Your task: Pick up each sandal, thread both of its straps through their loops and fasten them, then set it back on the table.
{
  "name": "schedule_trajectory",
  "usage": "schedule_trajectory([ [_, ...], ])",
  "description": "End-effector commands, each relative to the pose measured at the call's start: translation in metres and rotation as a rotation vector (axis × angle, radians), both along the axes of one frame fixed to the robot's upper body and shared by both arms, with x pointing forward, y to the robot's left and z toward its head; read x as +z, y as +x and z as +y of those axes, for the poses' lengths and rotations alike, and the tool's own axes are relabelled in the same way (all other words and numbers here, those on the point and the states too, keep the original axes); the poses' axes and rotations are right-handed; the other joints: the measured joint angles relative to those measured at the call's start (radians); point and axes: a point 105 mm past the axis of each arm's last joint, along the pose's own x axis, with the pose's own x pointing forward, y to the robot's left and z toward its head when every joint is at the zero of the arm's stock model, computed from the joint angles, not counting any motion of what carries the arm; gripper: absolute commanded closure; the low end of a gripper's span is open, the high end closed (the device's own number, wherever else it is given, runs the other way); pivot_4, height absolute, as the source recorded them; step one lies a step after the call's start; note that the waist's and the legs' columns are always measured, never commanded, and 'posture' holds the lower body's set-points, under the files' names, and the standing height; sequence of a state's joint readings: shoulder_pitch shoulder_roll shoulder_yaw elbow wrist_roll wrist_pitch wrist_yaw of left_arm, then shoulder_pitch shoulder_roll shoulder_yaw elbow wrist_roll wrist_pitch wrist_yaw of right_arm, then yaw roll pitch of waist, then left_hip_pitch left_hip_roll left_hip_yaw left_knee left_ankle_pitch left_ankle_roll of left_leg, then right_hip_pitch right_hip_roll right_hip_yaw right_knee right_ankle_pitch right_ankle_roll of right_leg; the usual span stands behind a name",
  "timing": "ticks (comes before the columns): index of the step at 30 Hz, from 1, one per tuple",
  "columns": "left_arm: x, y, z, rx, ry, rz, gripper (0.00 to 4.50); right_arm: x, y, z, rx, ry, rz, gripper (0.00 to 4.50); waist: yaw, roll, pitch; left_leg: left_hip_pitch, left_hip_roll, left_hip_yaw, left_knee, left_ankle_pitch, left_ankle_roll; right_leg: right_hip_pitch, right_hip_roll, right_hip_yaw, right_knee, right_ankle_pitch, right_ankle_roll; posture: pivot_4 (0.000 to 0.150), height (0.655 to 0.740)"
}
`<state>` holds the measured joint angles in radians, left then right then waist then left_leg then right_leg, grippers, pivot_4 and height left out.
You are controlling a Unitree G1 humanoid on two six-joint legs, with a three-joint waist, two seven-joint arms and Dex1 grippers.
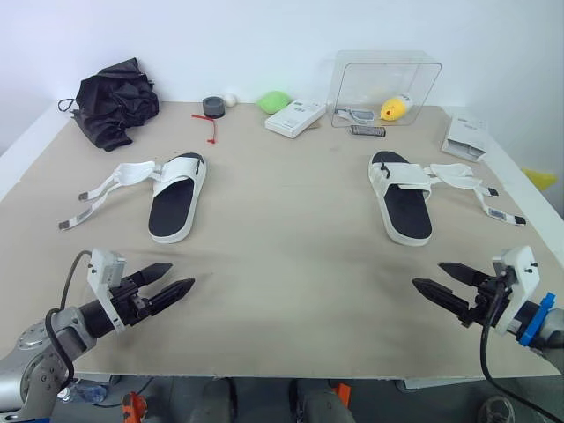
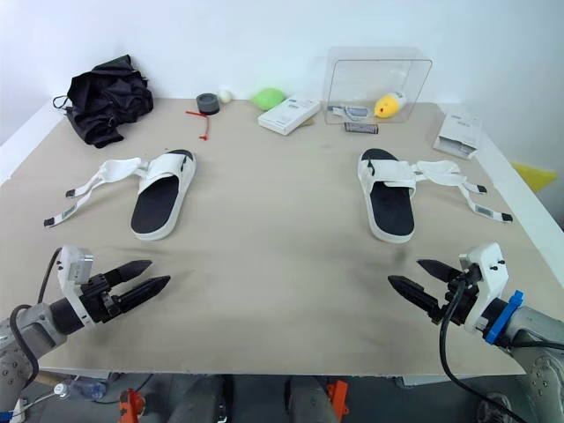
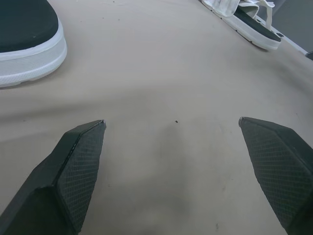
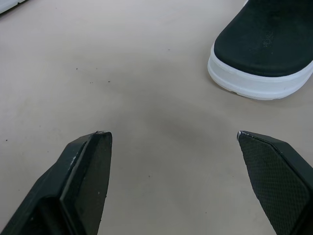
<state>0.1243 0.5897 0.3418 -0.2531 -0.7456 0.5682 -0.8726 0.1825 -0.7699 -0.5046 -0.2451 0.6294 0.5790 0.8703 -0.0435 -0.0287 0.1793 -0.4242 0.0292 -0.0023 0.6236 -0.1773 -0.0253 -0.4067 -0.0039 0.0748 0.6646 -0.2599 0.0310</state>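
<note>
the left sandal (image 1: 178, 196) lies on the table (image 1: 282, 264), heel toward me, long axis running away, loose straps (image 1: 132, 170) splayed outward; the right sandal (image 1: 401, 207) mirrors it. each sits ahead of my same-side tool: left gripper (image 1: 181, 274) and right gripper (image 1: 427, 274) both gape, empty.

Left gripper (image 2: 159, 271) and right gripper (image 2: 404, 271), jaws parted, hover before left sandal (image 2: 161, 204) and right sandal (image 2: 386, 198).

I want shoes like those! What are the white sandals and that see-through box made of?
The left sandal and right sandal look like foam or rubber: thick matte white soles, with black, cloth-like footbeds, though that's hard to tell. The clear box is probably hard plastic: glossy and transparent, since a yellow object shows through it.
</note>
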Motion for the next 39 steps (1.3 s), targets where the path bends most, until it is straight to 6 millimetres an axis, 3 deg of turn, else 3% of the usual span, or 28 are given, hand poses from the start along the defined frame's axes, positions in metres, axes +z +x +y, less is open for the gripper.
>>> schedule_trajectory([
  [1, 0.008, -0.001, -0.006, -0.053, 0.014, -0.006, 0.00, 0.006, 0.002, 0.003, 0.011, -0.006, -0.033, 0.10, 0.000, 0.000, 0.000, 0.000, 0.000, 0.000, 0.000, 0.000, 0.000, 0.000, 0.000, 0.000, 0.000, 0.000, 0.000, 0.150, 0.7400],
  [12, 0.011, -0.006, -0.030, -0.292, -0.023, 0.089, 0.00, 0.003, 0.000, 0.007, -0.034, 0.011, -0.036, 0.10, 0.000, 0.000, 0.000, 0.000, 0.000, 0.000, 0.000, 0.000, 0.000, 0.000, 0.001, 0.000, 0.001, 0.002, 0.003, 0.150, 0.7400],
  [17, 0.016, -0.001, -0.057, -0.458, 0.057, -0.007, 0.00, 0.028, 0.014, 0.016, -0.034, -0.026, -0.117, 0.10, 0.000, 0.001, -0.001, 0.000, 0.000, 0.000, 0.001, 0.000, 0.001, 0.000, 0.001, 0.000, 0.001, 0.002, 0.002, 0.150, 0.7400],
  [20, 0.030, 0.004, -0.079, -0.576, 0.077, -0.119, 0.00, 0.037, 0.036, 0.022, -0.079, -0.091, -0.160, 0.10, -0.001, 0.000, 0.000, 0.001, -0.001, 0.003, 0.003, 0.001, 0.001, 0.001, 0.001, 0.002, 0.001, 0.003, 0.001, 0.150, 0.7400],
  [22, 0.048, 0.010, -0.096, -0.636, 0.056, -0.212, 0.00, 0.045, 0.061, 0.036, -0.110, -0.103, -0.188, 0.10, -0.003, 0.000, 0.000, 0.000, -0.001, 0.003, 0.004, 0.001, 0.002, 0.000, 0.002, 0.002, 0.001, 0.005, 0.001, 0.150, 0.7400],
  [29, 0.080, 0.032, -0.117, -0.636, -0.051, -0.337, 0.00, 0.051, 0.118, 0.063, -0.193, -0.151, -0.173, 0.10, -0.002, 0.000, 0.000, -0.001, 0.000, 0.003, 0.006, 0.002, 0.004, -0.001, 0.007, 0.006, 0.001, 0.010, 0.006, 0.150, 0.7400],
  [34, 0.105, 0.043, -0.129, -0.597, -0.168, -0.399, 0.00, 0.043, 0.149, 0.050, -0.306, -0.234, -0.146, 0.10, 0.001, 0.000, 0.000, -0.007, -0.001, 0.001, 0.006, 0.002, 0.004, -0.004, 0.007, 0.006, 0.001, 0.010, 0.007, 0.150, 0.7400],
  [39, 0.102, 0.041, -0.133, -0.609, -0.154, -0.386, 0.00, 0.038, 0.162, 0.041, -0.353, -0.203, -0.123, 0.10, -0.001, 0.000, 0.000, -0.007, -0.003, 0.002, 0.007, 0.000, 0.007, -0.003, 0.005, 0.006, 0.001, 0.011, 0.007, 0.150, 0.7400],
])
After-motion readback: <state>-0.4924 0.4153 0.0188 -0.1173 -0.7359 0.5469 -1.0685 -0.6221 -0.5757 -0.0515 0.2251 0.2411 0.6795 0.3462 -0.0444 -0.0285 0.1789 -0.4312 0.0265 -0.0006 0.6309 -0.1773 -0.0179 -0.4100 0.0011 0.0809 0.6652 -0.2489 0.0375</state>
